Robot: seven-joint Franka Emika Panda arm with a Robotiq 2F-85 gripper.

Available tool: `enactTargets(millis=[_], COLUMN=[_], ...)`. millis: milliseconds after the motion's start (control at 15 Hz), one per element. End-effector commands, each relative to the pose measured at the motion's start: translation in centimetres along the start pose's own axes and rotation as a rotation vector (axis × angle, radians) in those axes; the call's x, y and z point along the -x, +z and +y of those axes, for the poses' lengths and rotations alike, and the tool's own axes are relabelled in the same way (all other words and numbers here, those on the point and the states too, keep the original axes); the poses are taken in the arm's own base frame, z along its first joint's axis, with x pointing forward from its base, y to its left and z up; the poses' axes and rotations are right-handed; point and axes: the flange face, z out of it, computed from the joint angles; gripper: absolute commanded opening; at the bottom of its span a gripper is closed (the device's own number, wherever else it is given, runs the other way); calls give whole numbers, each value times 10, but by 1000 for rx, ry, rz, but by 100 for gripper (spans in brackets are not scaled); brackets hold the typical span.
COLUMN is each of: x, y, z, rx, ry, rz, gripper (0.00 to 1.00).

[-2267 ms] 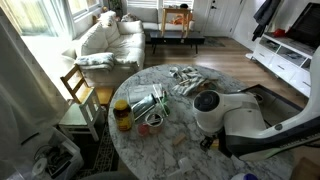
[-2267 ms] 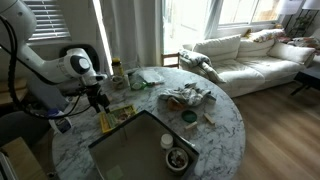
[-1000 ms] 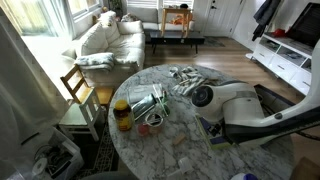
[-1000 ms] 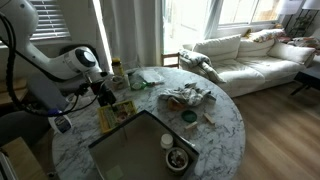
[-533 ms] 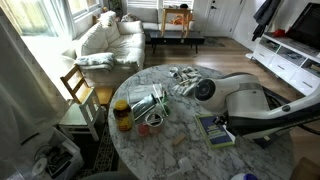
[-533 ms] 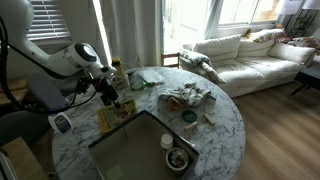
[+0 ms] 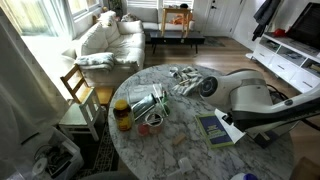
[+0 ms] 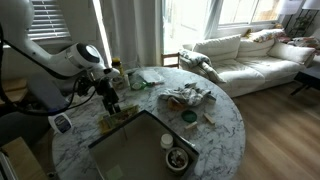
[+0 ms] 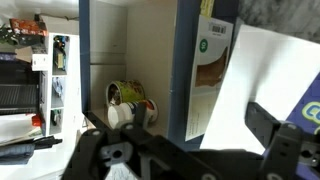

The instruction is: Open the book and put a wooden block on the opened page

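jaws: my gripper (image 8: 110, 101) reads as spread; in the wrist view the fingers (image 9: 283, 146) stand wide apart; nothing clearly pinched between them
book: the book (image 7: 213, 129) lies flat on the marble table (image 7: 150, 156) near the edge, just beside the grey box (image 8: 140, 148); cover looks open, though it's small in frame
bearing: book is right below me and a touch ahead; close; can't tell if there's contact
long axis: diagonal to the table edge in both exterior views; my guess is the next move needs the cover's free long edge
arm: only one; no choice to make
wooden block: a light one lies on the table in both exterior views
writing: round green logo on a white package (image 9: 217, 48), text too small; a green letter (image 9: 311, 108) on blue, cut off at the frame edge; book cover unreadable
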Motion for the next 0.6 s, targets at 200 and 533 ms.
enactTargets(millis=[200, 533], x=[9, 17], y=[-41, -93], z=[6, 4], rx=[-57, -206], ry=[-20, -223], rz=[59, 160], gripper=[100, 100])
